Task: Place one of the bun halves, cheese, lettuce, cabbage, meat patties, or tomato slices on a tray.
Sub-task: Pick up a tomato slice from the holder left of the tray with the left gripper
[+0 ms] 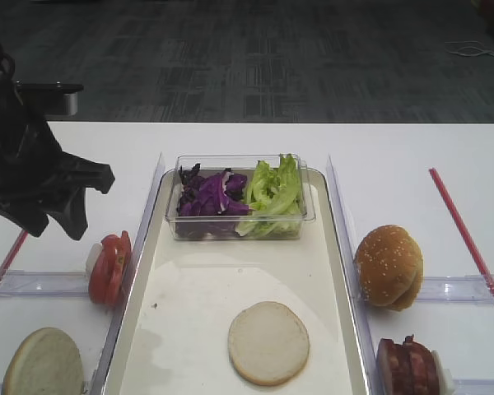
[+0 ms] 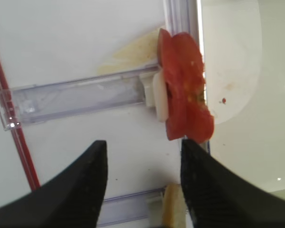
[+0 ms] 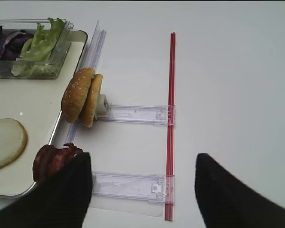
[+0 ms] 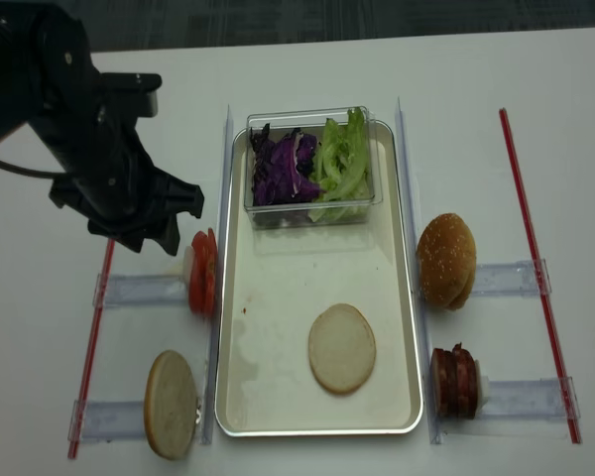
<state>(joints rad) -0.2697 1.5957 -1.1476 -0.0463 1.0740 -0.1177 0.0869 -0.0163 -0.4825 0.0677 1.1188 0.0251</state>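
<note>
Red tomato slices [image 2: 183, 104] stand on edge at the end of a clear rack, just left of the cream tray [image 1: 140, 346]. My left gripper [image 2: 142, 156] hovers open and empty just short of them, its right finger [image 2: 209, 190] close to the slices. It also shows as my left gripper [image 4: 164, 238] above the tomato slices [image 4: 202, 273]. A flat bun half [image 1: 267, 341] lies on the tray. My right gripper [image 3: 142, 166] is open and empty over the table beside the meat patties [image 3: 52, 161]. No cheese shows.
A clear tub on the tray's far end holds purple cabbage [image 1: 210, 197] and lettuce [image 1: 272, 193]. Sesame bun halves [image 1: 389, 266] stand on a right rack and another bun half [image 1: 43, 362] on a left rack. Red strips [image 1: 465, 239] lie along the outer sides.
</note>
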